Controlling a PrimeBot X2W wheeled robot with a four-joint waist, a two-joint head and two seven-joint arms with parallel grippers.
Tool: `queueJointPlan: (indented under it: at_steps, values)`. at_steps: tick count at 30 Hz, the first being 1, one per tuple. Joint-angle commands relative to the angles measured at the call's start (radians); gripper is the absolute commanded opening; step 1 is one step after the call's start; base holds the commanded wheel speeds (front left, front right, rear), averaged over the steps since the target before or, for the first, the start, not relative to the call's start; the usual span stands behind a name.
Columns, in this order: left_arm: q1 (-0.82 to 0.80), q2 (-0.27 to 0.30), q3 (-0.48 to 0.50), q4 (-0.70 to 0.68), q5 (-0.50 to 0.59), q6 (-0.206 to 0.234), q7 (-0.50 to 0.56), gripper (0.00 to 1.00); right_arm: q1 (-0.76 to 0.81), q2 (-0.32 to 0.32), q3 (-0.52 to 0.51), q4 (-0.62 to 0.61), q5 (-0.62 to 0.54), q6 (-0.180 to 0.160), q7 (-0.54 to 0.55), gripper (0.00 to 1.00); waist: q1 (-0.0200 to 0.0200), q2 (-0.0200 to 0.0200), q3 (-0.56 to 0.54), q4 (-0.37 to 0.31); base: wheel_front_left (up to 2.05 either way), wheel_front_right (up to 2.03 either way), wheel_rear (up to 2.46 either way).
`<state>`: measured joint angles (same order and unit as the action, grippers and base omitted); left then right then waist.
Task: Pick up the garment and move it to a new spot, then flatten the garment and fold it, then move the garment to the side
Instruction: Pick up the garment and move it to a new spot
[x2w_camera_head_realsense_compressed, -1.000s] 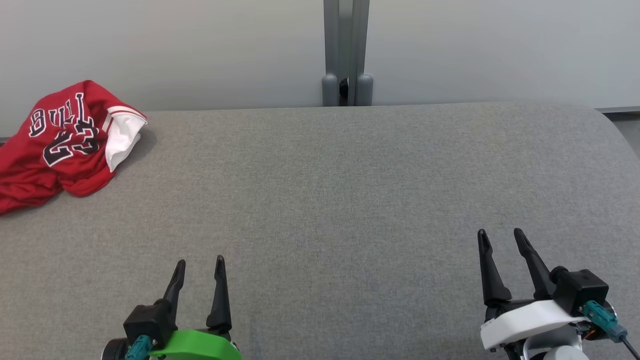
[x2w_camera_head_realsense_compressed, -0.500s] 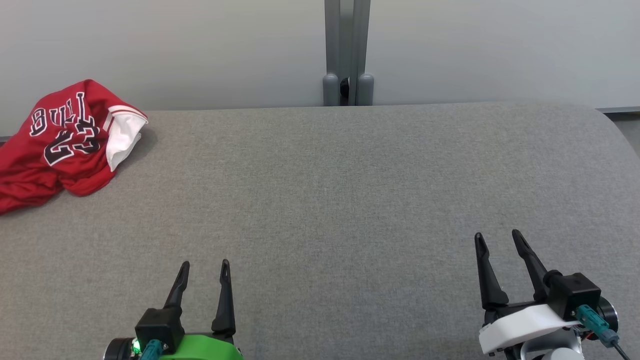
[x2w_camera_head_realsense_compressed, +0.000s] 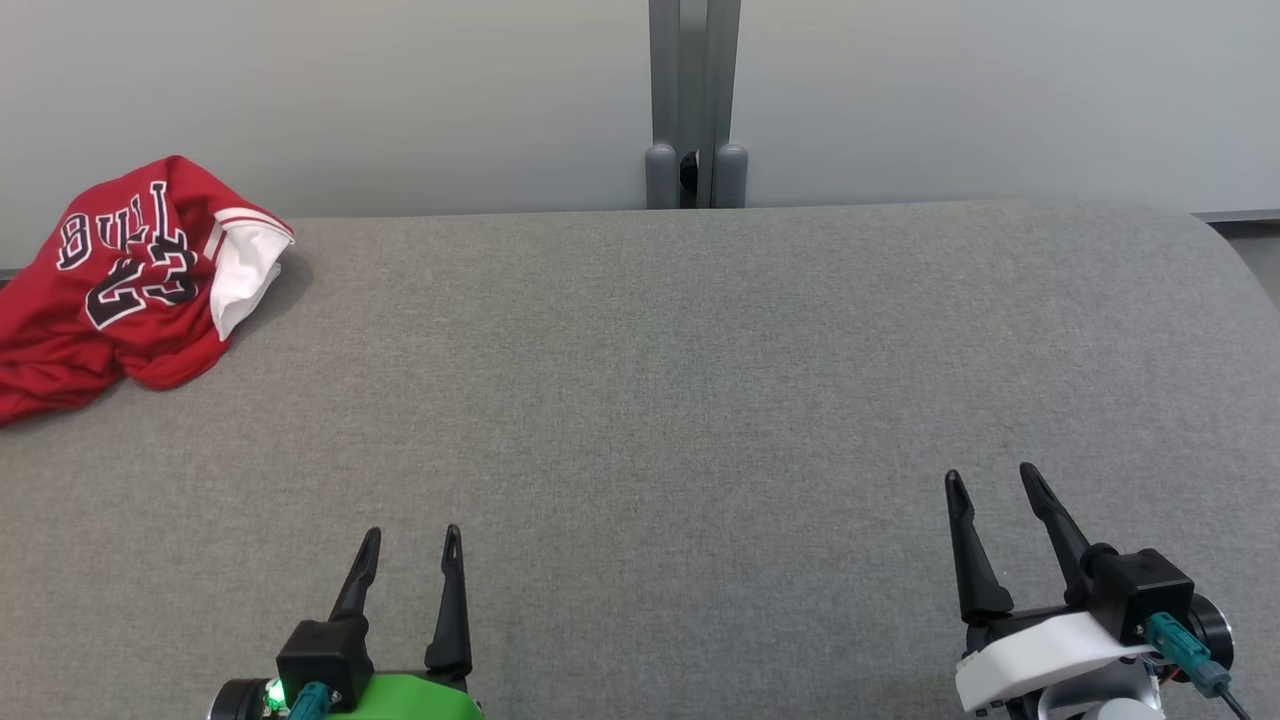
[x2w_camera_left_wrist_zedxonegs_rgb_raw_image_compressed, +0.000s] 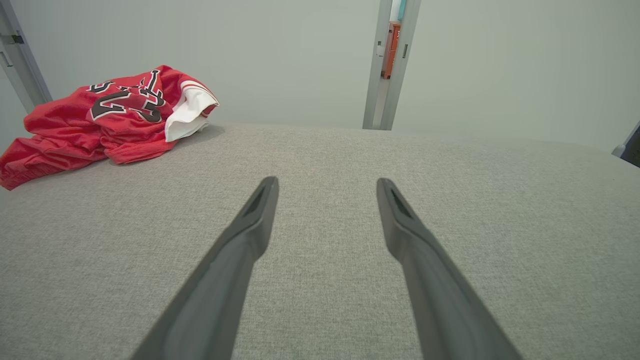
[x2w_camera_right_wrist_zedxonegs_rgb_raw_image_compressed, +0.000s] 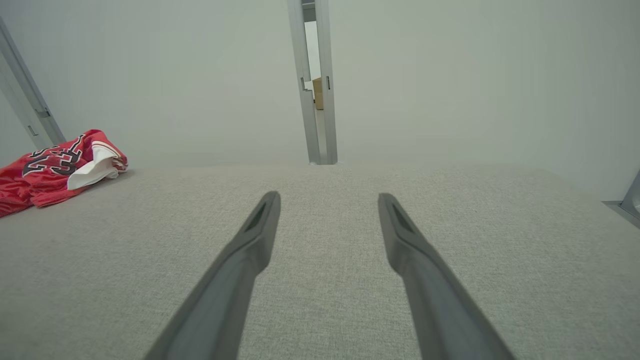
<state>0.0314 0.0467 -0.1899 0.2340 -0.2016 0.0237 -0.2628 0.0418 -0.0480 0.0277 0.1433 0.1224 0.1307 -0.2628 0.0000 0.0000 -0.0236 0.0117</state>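
Presently the red garment lies crumpled at the far left corner of the grey bench, number side up. The left gripper hangs over the near edge left of its middle, the right gripper toward the near right corner, both well apart from the garment, fingers spread and holding nothing.

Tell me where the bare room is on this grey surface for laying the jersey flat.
The grey surface is bare from the crumpled red jersey at its far left corner across to its right edge, and from its back edge down to the left gripper and right gripper. Only that far left corner is crowded.
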Motion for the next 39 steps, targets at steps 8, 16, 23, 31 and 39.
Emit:
queueJointPlan:
  at_steps: [8,16,23,31,39]
  values:
    - [0.002,0.006,0.002,0.010,-0.008,0.004,-0.003,1.00,0.008,-0.004,-0.004,0.002,0.007,0.000,-0.003,1.00,0.0000,0.0000,0.001,0.004,0.00,0.00,0.00]
    - [-0.018,0.006,0.014,0.007,0.002,0.008,-0.002,1.00,0.015,-0.004,-0.018,-0.007,0.011,0.000,-0.003,1.00,0.0000,0.0000,-0.001,0.098,0.00,0.00,0.00]
    - [-0.021,0.007,0.045,0.000,0.024,-0.001,-0.002,1.00,0.007,-0.004,-0.008,-0.009,0.029,0.000,-0.003,1.00,0.0000,0.0000,-0.002,0.261,0.00,0.00,0.00]
    - [-0.007,0.007,0.070,-0.009,0.037,-0.005,-0.002,1.00,-0.006,-0.004,0.011,-0.005,0.040,0.000,-0.003,1.00,0.0000,0.0000,-0.010,0.416,0.00,0.00,0.00]
    - [0.002,0.006,0.082,-0.017,0.034,-0.007,-0.002,1.00,-0.010,-0.004,0.028,0.000,0.040,0.000,-0.003,1.00,0.0000,0.0000,-0.009,0.477,0.00,0.00,0.00]
